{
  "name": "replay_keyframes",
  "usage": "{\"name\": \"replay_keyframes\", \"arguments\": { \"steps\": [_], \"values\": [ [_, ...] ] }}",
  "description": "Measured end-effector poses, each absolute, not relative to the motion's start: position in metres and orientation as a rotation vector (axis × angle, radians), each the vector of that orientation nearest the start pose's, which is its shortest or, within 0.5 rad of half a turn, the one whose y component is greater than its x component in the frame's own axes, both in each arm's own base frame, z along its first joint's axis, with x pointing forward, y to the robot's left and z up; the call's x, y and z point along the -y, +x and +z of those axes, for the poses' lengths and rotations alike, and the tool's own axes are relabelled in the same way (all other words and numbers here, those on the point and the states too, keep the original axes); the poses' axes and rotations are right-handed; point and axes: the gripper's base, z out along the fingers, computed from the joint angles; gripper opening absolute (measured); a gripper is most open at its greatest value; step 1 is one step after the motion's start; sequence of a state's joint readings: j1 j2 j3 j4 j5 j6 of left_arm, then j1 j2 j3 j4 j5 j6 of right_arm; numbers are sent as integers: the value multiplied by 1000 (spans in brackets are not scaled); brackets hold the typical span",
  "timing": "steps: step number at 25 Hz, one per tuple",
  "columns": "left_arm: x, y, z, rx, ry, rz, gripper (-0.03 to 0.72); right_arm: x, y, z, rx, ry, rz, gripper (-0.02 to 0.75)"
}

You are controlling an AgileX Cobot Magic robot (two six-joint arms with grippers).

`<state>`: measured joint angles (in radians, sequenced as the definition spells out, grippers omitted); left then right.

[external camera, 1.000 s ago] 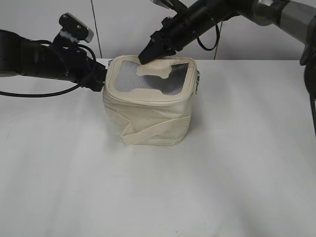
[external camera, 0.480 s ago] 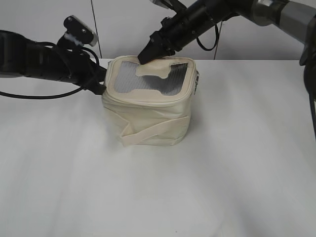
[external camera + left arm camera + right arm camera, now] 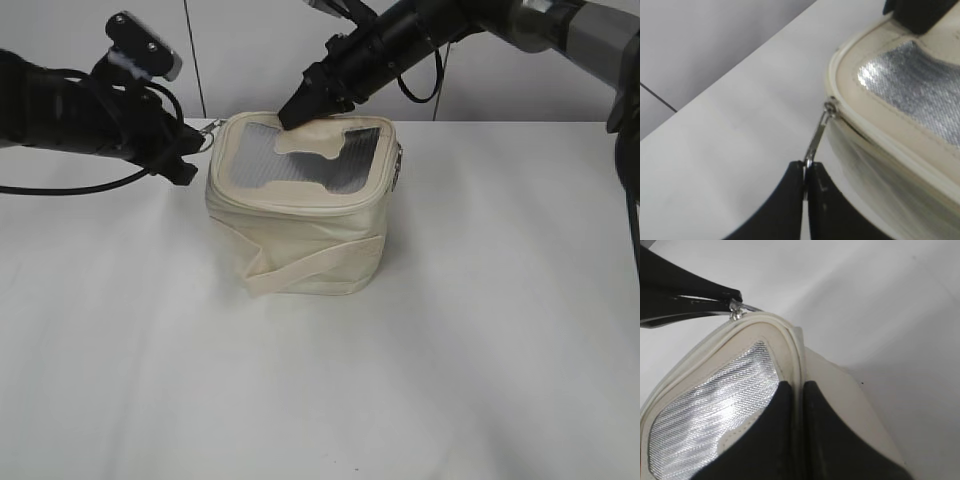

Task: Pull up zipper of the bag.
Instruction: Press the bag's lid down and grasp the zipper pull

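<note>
— Since the earlier frames, the left gripper (image 3: 190,150) has been drawn back from the bag (image 3: 300,215), away to the left and slightly upward; earlier it was pressed close against the bag's left top corner, and now a gap is seen between them.

— Is anything carried along with it?

— Yes. In the left wrist view the fingertips (image 3: 790,187) are seen closed together on the end of a thin silver pull (image 3: 816,140), which is stretched taut from the slider at the rim corner. The zipper (image 3: 880,137) is thus being tugged along the top rim of the bag.

— And the other arm?

— The right gripper (image 3: 297,112) is unmoved: it is planted at the rear edge of the top panel. In the right wrist view its fingers (image 3: 772,435) are seen pressed together with the cream rim (image 3: 795,357) pinched between them, so the bag is judged to be held down against the pull.

— Where is the bag?

— It stands upright on the white table (image 3: 480,330), near the middle, and has barely been shifted.

— What does the change mean?

— The pull is judged to be under way, with the slider at the left corner. How much of the zip line is left to close cannot be told from these views. A slip of the thin pull from the fingertips would be the likely risk.
</note>
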<state>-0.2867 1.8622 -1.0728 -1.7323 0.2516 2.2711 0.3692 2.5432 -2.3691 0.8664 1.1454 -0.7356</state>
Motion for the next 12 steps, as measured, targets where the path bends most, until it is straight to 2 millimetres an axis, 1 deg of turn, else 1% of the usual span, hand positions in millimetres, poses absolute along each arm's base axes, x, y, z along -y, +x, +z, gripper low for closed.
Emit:
{"name": "replay_keyframes", "arguments": {
  "steps": [5,12],
  "values": [
    [127,350,183,-2000,1001,-153,10,-255,480,194,-2253,-1042,1027,41],
    [124,329,194,-1982,989,-201,9,-256,480,194,-2252,-1037,1033,41]
  ]
}}
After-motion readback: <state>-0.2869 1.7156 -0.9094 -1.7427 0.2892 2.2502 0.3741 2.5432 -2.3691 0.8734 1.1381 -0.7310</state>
